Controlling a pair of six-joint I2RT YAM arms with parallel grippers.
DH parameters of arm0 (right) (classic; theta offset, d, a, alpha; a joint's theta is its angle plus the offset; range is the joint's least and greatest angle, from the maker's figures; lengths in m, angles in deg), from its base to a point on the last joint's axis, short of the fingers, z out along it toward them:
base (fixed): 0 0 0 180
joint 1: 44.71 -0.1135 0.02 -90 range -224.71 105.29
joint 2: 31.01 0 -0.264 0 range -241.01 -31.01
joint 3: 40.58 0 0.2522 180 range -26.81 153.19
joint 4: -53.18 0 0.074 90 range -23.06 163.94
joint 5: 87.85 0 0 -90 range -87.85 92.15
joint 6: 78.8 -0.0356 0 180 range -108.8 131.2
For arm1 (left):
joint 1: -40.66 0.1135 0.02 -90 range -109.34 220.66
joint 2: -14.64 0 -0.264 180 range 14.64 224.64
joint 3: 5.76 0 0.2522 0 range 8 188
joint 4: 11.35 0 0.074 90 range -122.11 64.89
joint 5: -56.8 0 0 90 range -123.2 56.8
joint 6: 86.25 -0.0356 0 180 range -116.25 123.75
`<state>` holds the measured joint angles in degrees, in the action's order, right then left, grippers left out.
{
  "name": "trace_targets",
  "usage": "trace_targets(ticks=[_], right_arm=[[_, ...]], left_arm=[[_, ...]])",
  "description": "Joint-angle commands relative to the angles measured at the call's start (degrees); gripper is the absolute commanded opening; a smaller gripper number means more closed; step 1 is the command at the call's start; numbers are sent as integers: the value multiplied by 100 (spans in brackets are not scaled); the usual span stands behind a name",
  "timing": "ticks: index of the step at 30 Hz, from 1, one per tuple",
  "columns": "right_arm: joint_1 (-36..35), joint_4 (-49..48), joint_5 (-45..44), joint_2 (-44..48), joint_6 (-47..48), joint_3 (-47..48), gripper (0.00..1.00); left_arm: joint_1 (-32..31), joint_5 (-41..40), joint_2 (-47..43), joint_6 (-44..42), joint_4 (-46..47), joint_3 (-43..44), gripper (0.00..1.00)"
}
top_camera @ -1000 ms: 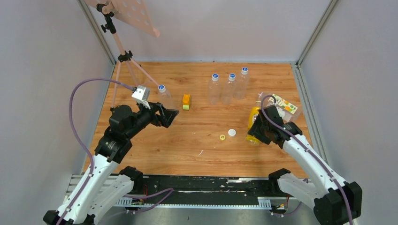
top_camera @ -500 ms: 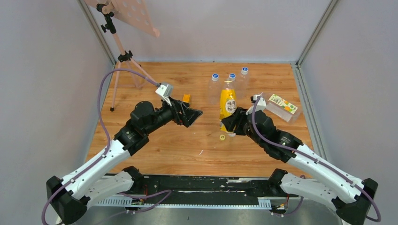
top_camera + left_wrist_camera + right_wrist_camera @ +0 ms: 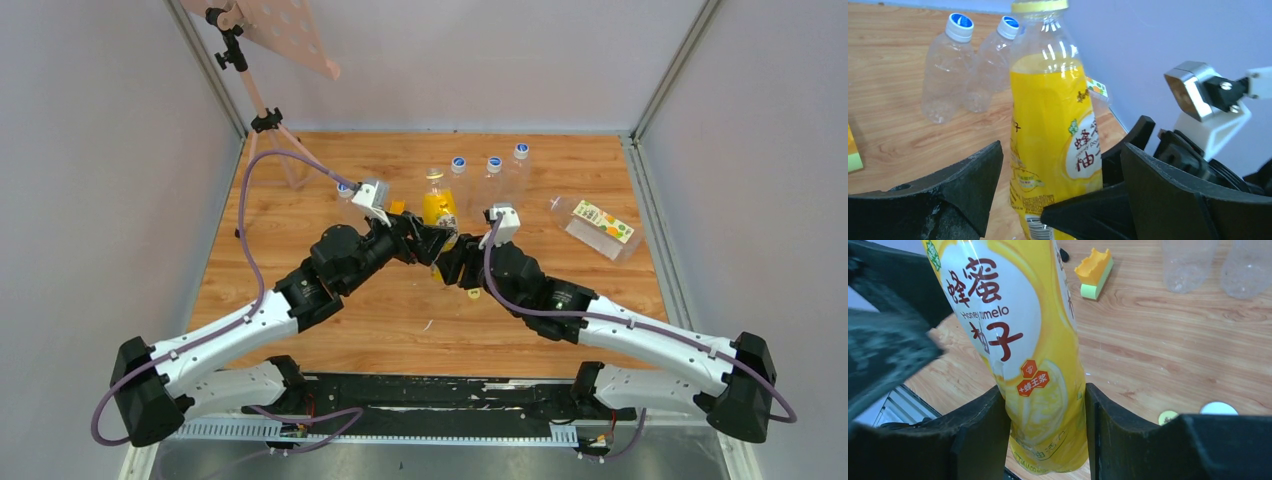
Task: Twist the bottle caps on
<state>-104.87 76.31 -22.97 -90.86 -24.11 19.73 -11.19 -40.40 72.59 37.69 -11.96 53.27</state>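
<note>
**Step in hand, as we judge it:** the yellow bottle (image 3: 438, 207) is being passed or braced between the two arms before capping. We advise that the left gripper (image 3: 1063, 167) close squarely on the labelled body, firmly but without denting the thin wall. The other hold should not be let go until this one is secure, and the neck should be kept free and upright.

**Left arm:** it stretches from its base toward 1 o'clock. Its gripper is released, with the jaws spread to either side of the bottle and a gap showing on the left side.

**Yellow bottle:** it is near the centre of the table (image 3: 380, 310), roughly upright between both grippers. The neck appears uncapped in the top view. We cannot tell whether its base rests on the wood.

**Right arm:** it reaches toward 11 o'clock. The right gripper (image 3: 1045, 412) is clenched on the bottle's lower body, with both fingers touching it.

**Caps:** the yellow cap (image 3: 1168, 416) and the white cap (image 3: 1218, 408) lie side by side on the wood, at 5 o'clock from the bottle.
</note>
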Motion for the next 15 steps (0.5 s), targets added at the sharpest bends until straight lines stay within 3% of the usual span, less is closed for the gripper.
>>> trace_targets(ticks=[1,9,15], right_arm=[[-186,-773,-281,-85,314,254,49],[-333,-1165,-278,-176,437,150,50],[-338,-1200,-368,-164,367,101,54]], left_arm=[[-160,-934,115,510,257,16,92],[-352,-1308,254,839,352,-200,83],[-412,-1299,324,843,416,-202,66]])
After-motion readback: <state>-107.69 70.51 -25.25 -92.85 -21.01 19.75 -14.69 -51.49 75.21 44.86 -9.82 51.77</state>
